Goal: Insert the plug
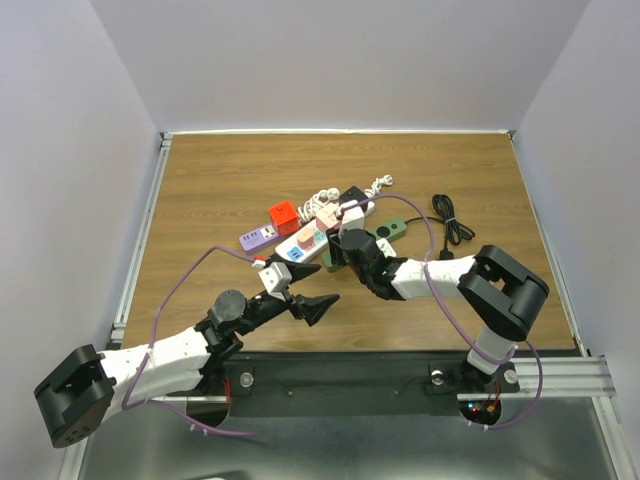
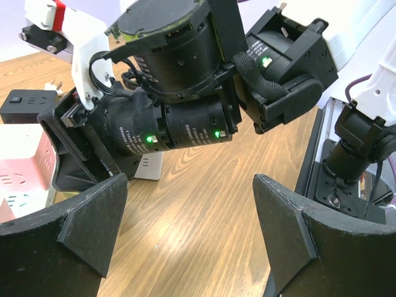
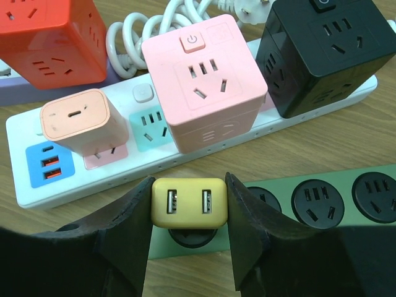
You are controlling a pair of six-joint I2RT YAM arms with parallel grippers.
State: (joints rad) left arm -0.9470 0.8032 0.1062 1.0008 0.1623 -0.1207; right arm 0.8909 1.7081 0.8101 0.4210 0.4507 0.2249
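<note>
Right gripper [image 3: 189,213] closed on a small yellow plug [image 3: 189,199], one finger [image 3: 133,216] on each side, its two USB slots facing the camera; the plug sits directly over the end socket [image 3: 193,238] of a green power strip [image 3: 346,207], and that socket's dark round face shows just below the plug body; judged as the insertion step, either under way or just reached; not yet let go; left to do, as far as can be read: press it home if it is not seated, then release. Left gripper [image 2: 185,210] wide open with nothing between the fingers, hanging above bare wood of the table [image 1: 220,180] near the right arm, no part in the grip. Just behind the green strip lies a white power strip [image 3: 74,185] carrying a peach adapter [image 3: 80,120], a pink cube [image 3: 207,80] and a black cube [image 3: 322,55]; a red cube [image 3: 52,37] stands beyond. Hidden: the plug's prongs and how deep they sit, covered by its own body; the green strip's near end, behind the fingers; in the overhead view the plug cannot be made out under the right wrist.
</note>
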